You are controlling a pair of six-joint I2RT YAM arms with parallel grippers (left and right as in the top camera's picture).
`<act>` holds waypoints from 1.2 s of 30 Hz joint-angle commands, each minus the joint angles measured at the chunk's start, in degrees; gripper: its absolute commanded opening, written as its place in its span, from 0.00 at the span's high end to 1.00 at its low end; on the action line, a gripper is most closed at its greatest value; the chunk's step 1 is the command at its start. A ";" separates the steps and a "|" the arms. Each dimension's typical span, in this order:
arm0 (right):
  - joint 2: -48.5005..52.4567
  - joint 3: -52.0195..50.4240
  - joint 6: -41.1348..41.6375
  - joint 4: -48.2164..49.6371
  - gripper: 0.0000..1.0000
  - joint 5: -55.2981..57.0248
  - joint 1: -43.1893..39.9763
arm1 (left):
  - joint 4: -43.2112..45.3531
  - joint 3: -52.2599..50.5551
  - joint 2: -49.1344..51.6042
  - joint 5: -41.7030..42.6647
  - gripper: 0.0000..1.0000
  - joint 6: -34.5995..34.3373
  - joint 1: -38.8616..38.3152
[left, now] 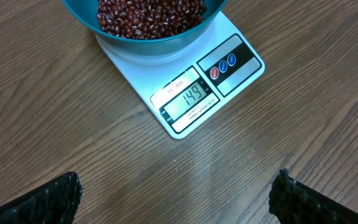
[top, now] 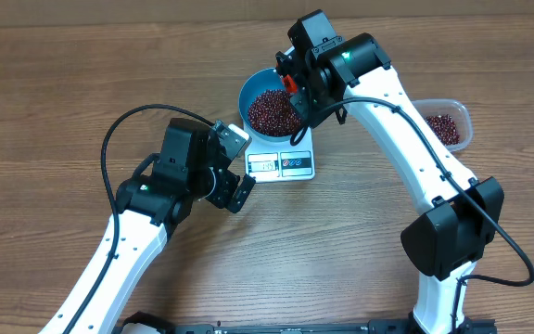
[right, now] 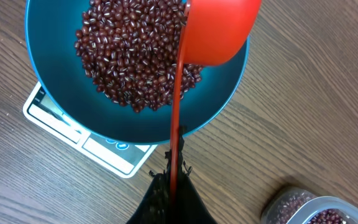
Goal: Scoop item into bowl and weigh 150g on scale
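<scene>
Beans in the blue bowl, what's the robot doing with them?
It is weighing them. The right end effector is shut on a red scoop held over the blue bowl of beans, which sits on the white scale. The display reads 149, just under the target. The left end effector hangs open near the scale. More beans wait in a clear tub.

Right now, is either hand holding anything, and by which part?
The right hand grips the red scoop by its handle's end. The left hand is open and empty.
</scene>
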 commanded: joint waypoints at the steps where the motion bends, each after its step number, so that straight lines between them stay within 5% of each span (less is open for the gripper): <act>1: -2.64 2.27 -0.35 0.59 0.96 0.59 0.17 | 0.07 -0.11 0.33 -0.35 0.01 -0.66 0.20; 36: -2.64 2.27 -3.56 1.79 0.96 0.81 0.22 | 0.04 -0.11 0.33 -0.35 0.00 -0.66 0.20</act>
